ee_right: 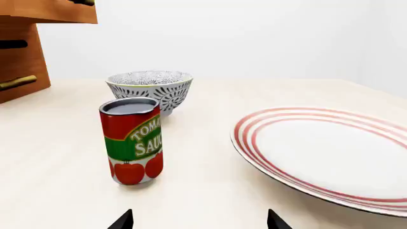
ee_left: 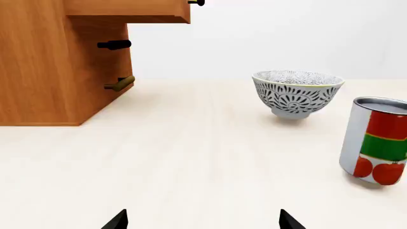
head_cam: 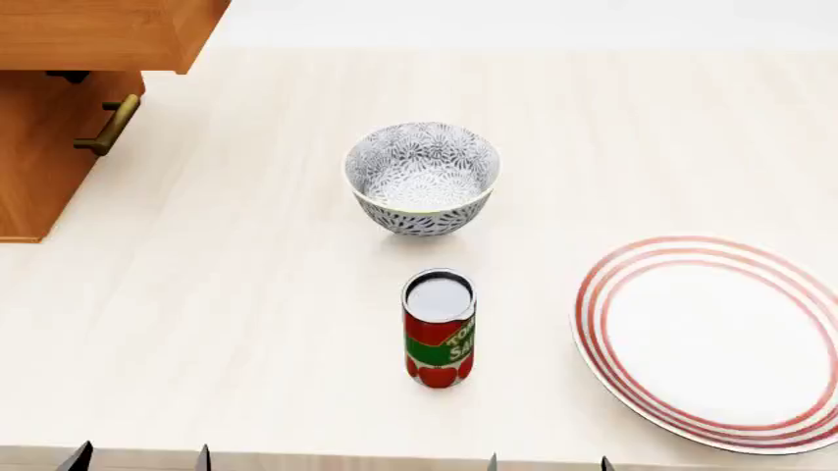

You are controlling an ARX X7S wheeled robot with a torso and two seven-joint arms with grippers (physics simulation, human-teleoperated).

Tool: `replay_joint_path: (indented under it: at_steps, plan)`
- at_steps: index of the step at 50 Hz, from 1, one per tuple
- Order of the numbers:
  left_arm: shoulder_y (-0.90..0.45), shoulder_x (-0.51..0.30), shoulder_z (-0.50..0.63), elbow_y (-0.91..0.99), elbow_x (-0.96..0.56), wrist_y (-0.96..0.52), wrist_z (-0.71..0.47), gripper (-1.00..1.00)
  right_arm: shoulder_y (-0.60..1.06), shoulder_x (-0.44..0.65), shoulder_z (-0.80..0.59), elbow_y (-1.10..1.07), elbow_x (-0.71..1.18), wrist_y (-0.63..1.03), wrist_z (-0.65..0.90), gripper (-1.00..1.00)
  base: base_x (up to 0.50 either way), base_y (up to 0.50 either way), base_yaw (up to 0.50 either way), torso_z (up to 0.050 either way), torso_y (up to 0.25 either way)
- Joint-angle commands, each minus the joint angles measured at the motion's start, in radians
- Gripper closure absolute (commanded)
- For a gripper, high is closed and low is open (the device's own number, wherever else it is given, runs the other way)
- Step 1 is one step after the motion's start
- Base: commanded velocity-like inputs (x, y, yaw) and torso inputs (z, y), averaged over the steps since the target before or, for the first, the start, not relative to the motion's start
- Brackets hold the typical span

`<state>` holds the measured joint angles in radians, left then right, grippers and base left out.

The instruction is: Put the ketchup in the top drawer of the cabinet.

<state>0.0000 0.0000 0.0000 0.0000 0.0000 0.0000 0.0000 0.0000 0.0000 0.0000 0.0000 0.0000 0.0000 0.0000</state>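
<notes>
The ketchup [head_cam: 439, 329], a red-labelled tin with a silver lid, stands upright on the light table in front of the bowl. It also shows in the right wrist view [ee_right: 131, 140] and the left wrist view [ee_left: 376, 140]. The cabinet [head_cam: 39, 147] stands at the far left. Its top drawer [head_cam: 105, 34] is pulled out and overhangs the front, as the left wrist view [ee_left: 127, 12] also shows. My left gripper [head_cam: 137, 459] is open and empty at the near table edge, left of the can. My right gripper [head_cam: 548, 463] is open and empty, just right of the can and nearer than it.
A grey-white floral bowl [head_cam: 422, 177] sits behind the can. A white plate with red rings [head_cam: 713, 339] lies at the right. The lower drawer's brass handle [head_cam: 108, 126] sticks out below the open top drawer, with a dark handle [ee_left: 114, 45] between them.
</notes>
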Motion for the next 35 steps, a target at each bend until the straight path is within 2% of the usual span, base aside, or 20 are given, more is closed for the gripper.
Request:
replay_joint_path:
  at_steps: [1,10,22,33,35]
  plan:
    - [0.001,-0.014,0.016,-0.002,-0.014,0.003,-0.016,-1.00,-0.002,0.013,-0.017,-0.001,0.013,-0.001,0.017,-1.00,0.00,0.00,0.00,0.000,0.000]
    - [0.007,-0.055,0.038,0.274,-0.048,-0.182,-0.045,-1.00,0.033,0.058,-0.049,-0.193,0.033,0.111,0.037,-1.00,0.00,0.00,0.00,0.000,0.000]
    - [-0.039,-0.089,0.041,0.624,-0.073,-0.417,-0.084,-1.00,0.094,0.101,-0.047,-0.514,0.043,0.354,0.065,-1.00,0.00,0.00,0.00,0.000,0.000]
    - [-0.053,-0.110,0.021,0.845,-0.106,-0.560,-0.117,-1.00,0.092,0.120,-0.045,-0.748,0.062,0.480,0.089,-1.00,0.00,0.00,0.00,0.000,0.000]
    - [-0.043,-0.111,0.018,0.844,-0.113,-0.545,-0.117,-1.00,0.096,0.122,-0.052,-0.764,0.054,0.494,0.098,-1.00,0.00,0.00,0.00,0.000,0.000]
